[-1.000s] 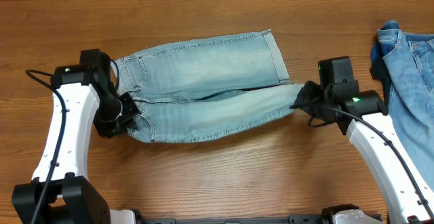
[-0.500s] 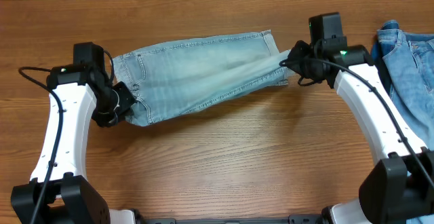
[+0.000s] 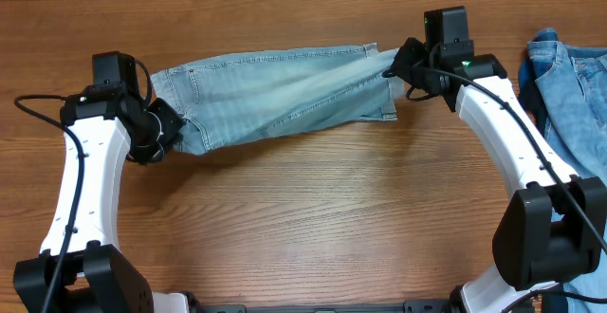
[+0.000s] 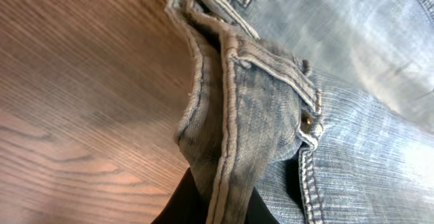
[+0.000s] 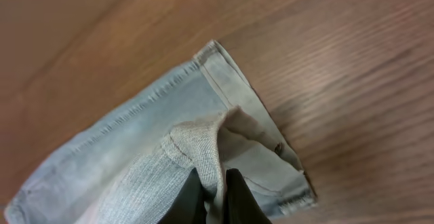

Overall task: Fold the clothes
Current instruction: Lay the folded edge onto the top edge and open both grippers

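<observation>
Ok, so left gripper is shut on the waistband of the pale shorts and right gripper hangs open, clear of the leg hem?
No: the right gripper is shut on the leg hem; the right wrist view shows fabric pinched between its fingers. The left gripper is shut on the waistband of the pale shorts, as said.

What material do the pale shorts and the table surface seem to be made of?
The shorts: faded light-blue denim, likely cotton; a ribbed weave, thick stitched seams and a metal rivet show. The table: wood or wood-look laminate, smooth and slightly glossy; brown grain lines run across it.
</observation>
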Robot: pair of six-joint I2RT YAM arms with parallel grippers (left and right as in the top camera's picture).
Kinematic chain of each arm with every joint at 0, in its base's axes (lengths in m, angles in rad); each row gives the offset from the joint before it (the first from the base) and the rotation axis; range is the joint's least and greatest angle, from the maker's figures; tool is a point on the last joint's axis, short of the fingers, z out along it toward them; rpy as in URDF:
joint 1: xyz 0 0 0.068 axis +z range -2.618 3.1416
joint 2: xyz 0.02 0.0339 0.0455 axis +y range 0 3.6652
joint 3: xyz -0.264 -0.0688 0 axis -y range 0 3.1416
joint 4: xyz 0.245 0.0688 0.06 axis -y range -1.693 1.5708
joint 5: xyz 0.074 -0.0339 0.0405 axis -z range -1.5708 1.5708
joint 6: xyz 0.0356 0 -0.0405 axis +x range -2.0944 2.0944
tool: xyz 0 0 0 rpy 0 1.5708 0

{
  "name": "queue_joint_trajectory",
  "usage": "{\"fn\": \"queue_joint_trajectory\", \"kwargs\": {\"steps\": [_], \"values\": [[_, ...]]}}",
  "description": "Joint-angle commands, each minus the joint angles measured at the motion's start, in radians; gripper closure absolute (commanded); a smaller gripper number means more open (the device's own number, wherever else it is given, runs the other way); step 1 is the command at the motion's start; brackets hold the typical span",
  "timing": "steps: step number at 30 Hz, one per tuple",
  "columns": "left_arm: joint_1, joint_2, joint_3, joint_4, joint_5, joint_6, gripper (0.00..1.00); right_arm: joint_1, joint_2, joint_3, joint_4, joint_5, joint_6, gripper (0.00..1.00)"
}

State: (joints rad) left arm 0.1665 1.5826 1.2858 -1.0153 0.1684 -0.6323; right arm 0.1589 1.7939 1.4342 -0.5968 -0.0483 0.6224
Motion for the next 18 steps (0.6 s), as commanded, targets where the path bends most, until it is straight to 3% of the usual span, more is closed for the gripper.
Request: {"fn": "queue_joint_trajectory", "kwargs": {"steps": [1,4,7,11,15,18], "values": [[0.018,0.001,0.027,0.04,0.014,-0.026,0.85,-0.001,0.002,0.034,0.016,0.017,0.026,0.96],[0.018,0.001,0.027,0.055,0.018,-0.026,0.81,-0.001,0.002,0.034,0.014,0.021,0.027,0.96],[0.016,0.001,0.039,0.054,0.016,-0.013,0.84,-0.001,0.009,0.067,-0.038,0.033,0.024,0.96],[0.015,0.001,0.124,0.017,0.011,0.035,0.87,-0.001,0.085,0.259,-0.211,0.031,-0.022,0.96],[0.003,0.001,0.182,-0.008,-0.108,0.065,0.86,-0.001,0.205,0.45,-0.346,-0.005,-0.047,0.96],[0.003,0.017,0.181,-0.003,-0.114,0.068,0.85,0.01,0.253,0.476,-0.363,-0.017,-0.048,0.96]]}}
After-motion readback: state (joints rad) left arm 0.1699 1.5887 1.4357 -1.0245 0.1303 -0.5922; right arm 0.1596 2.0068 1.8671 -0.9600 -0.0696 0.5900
